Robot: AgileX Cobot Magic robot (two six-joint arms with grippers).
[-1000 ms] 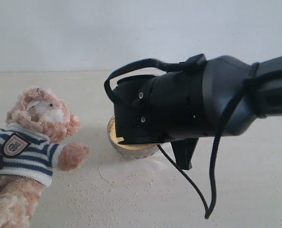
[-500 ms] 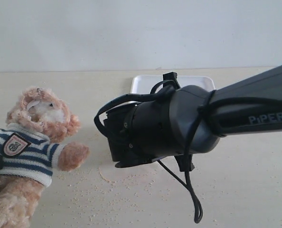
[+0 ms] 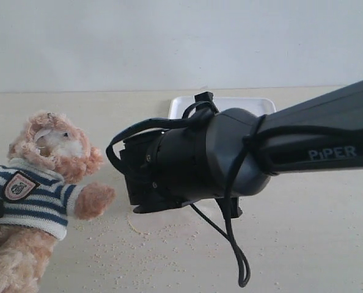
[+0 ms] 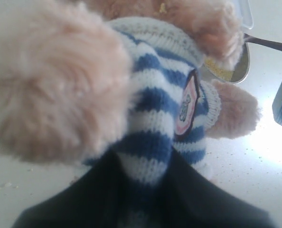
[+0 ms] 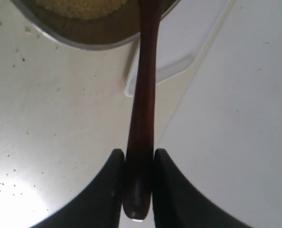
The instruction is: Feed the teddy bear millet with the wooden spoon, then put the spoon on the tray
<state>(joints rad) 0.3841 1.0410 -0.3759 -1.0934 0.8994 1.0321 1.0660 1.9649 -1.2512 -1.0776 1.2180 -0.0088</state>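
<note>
The teddy bear (image 3: 44, 177) leans at the left of the table, and its striped shirt (image 4: 155, 118) is pinched in my left gripper (image 4: 141, 190). My right gripper (image 5: 138, 175) is shut on the end of the wooden spoon (image 5: 143, 95), whose handle runs out over the steel bowl (image 5: 84, 40) of millet (image 5: 79, 7). From the left wrist, the spoon handle (image 4: 269, 43) crosses above the bowl (image 4: 240, 66) toward the bear's head; the spoon's bowl is hidden behind fur. The white tray (image 3: 181, 105) lies behind my right arm (image 3: 187, 162).
Loose millet specks (image 3: 163, 241) litter the table in front of the right arm. The arm's cable (image 3: 230, 244) loops down near the table. A pale wall stands behind the tray. The exterior view has the steel bowl hidden behind the arm.
My right arm has swung left toward the bear with the spoon, covering the steel bowl and uncovering the tray behind. The bear and left gripper have not moved.
</note>
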